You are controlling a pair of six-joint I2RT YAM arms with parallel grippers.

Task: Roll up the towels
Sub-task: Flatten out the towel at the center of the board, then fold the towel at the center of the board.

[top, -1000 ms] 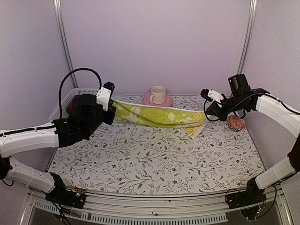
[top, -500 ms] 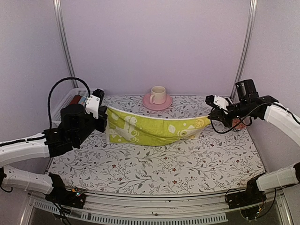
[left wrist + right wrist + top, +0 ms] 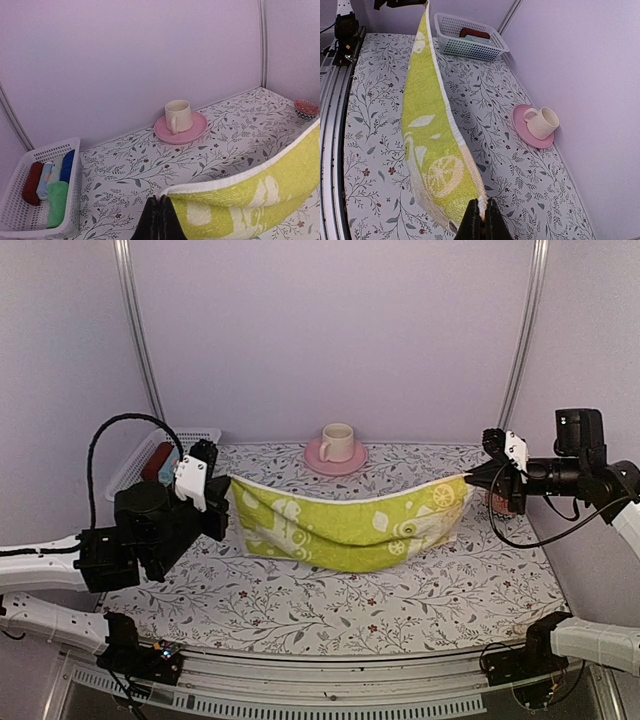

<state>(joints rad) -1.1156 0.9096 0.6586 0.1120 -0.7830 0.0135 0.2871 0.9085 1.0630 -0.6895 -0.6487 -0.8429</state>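
Note:
The pale yellow-green printed towel (image 3: 350, 525) hangs stretched in the air between both grippers, sagging in the middle above the flowered table. My left gripper (image 3: 222, 486) is shut on its left top corner, seen in the left wrist view (image 3: 161, 200) with the towel (image 3: 250, 200) running off to the right. My right gripper (image 3: 476, 476) is shut on the right top corner, seen in the right wrist view (image 3: 482, 204) with the towel (image 3: 432, 145) running away from it. The plain bright green towel (image 3: 57, 200) lies in the white basket.
A white basket (image 3: 135, 462) at the back left holds dark red, pale blue and deep blue rolls (image 3: 47, 177). A pink saucer with a cream cup (image 3: 336, 448) stands at the back centre. A small reddish patterned bowl (image 3: 498, 504) sits at the right, behind the right gripper.
Both grippers have drawn apart and toward the near side, lifting the towel. It has opened from a bunched strip into a wide hanging sheet.

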